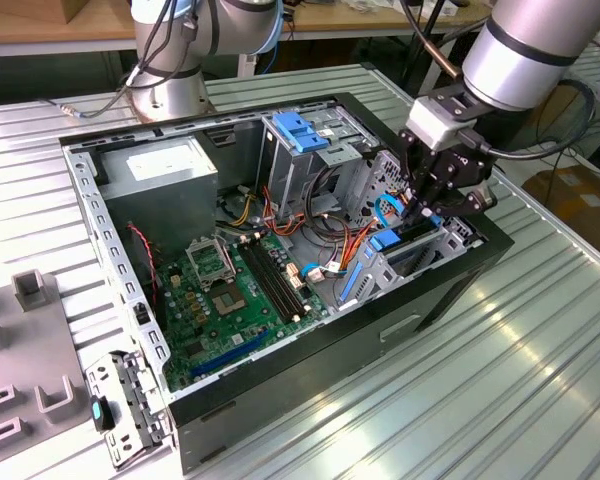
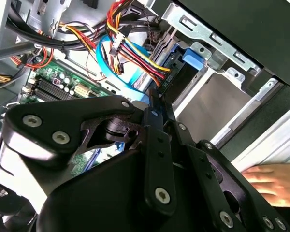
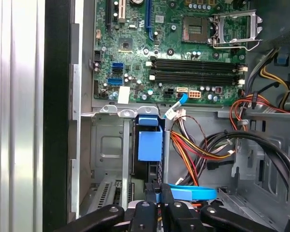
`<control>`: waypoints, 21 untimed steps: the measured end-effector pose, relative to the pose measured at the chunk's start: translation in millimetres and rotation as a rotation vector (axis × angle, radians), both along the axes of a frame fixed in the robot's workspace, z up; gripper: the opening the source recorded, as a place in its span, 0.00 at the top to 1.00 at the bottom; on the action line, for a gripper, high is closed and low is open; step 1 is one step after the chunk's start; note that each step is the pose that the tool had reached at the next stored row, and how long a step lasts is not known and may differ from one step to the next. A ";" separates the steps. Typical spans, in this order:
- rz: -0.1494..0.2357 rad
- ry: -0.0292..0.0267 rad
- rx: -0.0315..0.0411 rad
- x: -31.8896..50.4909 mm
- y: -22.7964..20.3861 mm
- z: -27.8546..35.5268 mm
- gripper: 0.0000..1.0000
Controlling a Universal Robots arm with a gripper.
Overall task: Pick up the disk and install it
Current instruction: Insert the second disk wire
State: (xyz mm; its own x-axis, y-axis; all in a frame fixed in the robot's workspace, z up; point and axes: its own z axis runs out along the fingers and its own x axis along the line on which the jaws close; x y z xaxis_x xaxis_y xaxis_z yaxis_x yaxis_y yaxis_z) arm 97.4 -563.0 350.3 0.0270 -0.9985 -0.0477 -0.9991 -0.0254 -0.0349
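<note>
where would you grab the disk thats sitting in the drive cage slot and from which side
The disk stands on edge in the drive cage, metal walls close on both faces, so likely only its blue-railed outer edge is free. Pinch across its thin thickness there, coming straight in through the open side of the case, along the slot.

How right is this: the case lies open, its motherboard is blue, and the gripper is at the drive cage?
Wrong in one point: the motherboard is green, as the exterior view shows. The case does lie open, and the gripper is at the drive cage.
</note>
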 end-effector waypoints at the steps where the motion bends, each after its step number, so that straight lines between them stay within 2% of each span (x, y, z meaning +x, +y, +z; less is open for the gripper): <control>1: -0.007 0.0000 0.0006 0.1 0.0 -0.1 0.84; 11: -0.044 0.0000 0.0004 0.7 -1.8 -0.9 0.84; 21: -0.046 -0.0001 0.0007 0.8 -0.9 -2.8 0.84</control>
State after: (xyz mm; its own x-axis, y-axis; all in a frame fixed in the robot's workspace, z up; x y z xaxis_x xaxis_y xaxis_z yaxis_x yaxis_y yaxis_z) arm 98.2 -564.0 347.4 -0.0191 -0.9986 -0.0484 -0.9992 0.0208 -0.0350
